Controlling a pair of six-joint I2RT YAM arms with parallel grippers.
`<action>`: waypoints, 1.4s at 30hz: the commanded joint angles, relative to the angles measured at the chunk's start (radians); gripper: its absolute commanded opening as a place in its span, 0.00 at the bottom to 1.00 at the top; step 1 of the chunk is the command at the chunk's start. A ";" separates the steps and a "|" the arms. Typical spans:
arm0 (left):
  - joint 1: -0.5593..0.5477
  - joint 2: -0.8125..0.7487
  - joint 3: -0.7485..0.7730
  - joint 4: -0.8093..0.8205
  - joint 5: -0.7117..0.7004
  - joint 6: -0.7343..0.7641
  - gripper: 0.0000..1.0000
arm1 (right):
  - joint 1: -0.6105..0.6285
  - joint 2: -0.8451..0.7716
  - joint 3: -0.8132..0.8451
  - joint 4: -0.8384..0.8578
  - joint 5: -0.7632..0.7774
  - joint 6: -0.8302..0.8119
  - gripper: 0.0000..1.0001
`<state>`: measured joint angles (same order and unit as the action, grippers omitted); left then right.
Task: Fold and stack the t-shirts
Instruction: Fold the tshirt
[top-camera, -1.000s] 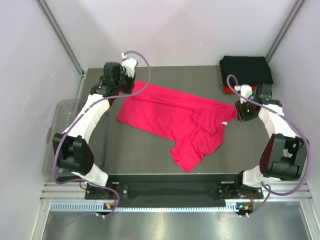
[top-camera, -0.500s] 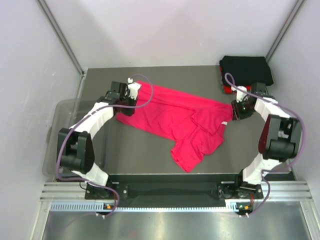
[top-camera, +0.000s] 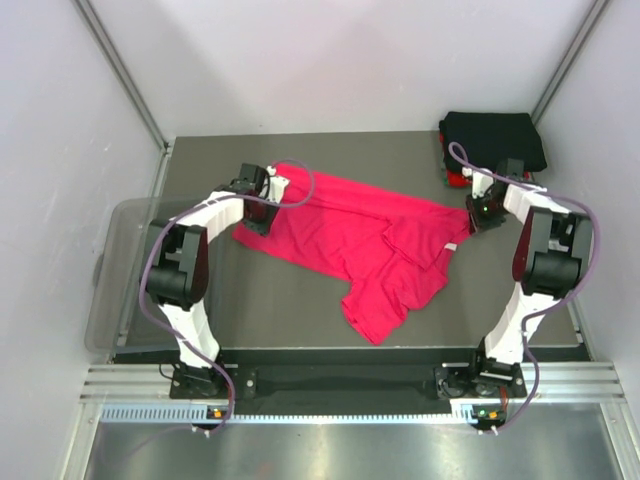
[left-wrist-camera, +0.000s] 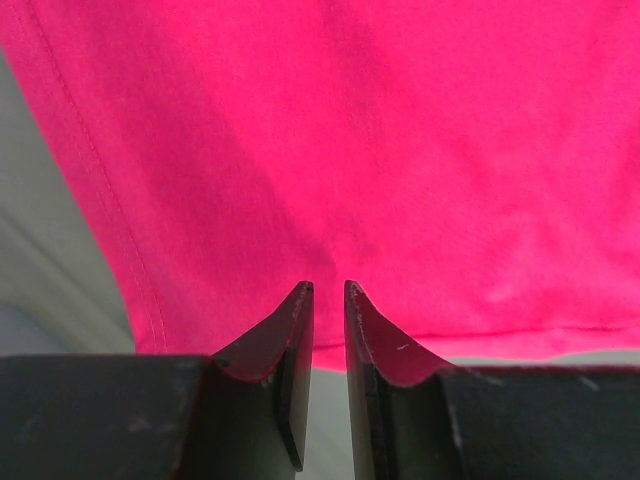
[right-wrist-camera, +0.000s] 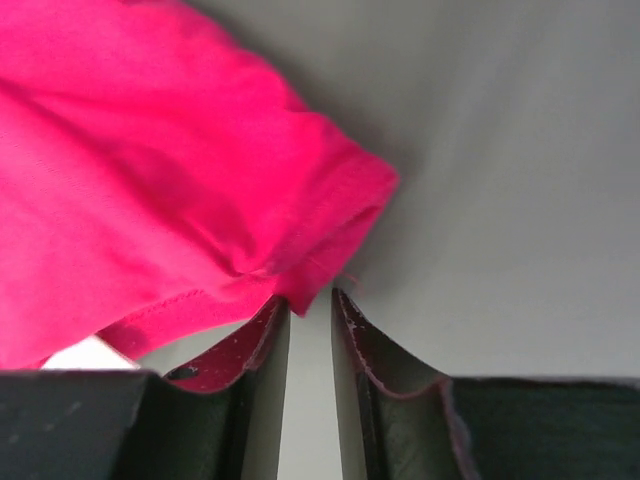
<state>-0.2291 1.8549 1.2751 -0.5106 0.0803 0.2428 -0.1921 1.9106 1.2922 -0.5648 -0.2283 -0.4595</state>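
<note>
Pinch points on the magenta-pink t-shirt (top-camera: 345, 235), lying crumpled between your arms: left gripper (left-wrist-camera: 328, 290) at its left hem, right gripper (right-wrist-camera: 310, 298) at its right corner, probably placed to stretch it flat. Both jaws stand a slit apart; no cloth is caught yet.

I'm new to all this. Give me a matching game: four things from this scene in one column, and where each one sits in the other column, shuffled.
1. pink t-shirt
2. black t-shirt
3. clear bin
4. right end effector

A. folded, at the far right corner of the table
B. beside the table's left edge
C. at a corner of the pink t-shirt
D. spread out, crumpled, mid-table

Pairs: 1-D, 2-A, 3-B, 4-C
</note>
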 joint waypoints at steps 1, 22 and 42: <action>0.004 0.023 0.058 -0.025 -0.017 0.019 0.23 | 0.002 0.033 0.044 0.025 0.098 -0.005 0.23; 0.011 0.029 0.079 -0.022 -0.048 0.030 0.20 | -0.018 0.124 0.187 0.060 0.282 -0.050 0.16; 0.008 -0.244 -0.014 -0.091 0.016 0.065 0.12 | 0.128 -0.488 -0.103 -0.307 -0.316 -0.263 0.29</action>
<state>-0.2230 1.6142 1.3041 -0.5865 0.0895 0.2779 -0.1738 1.4792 1.2907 -0.7185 -0.3344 -0.5903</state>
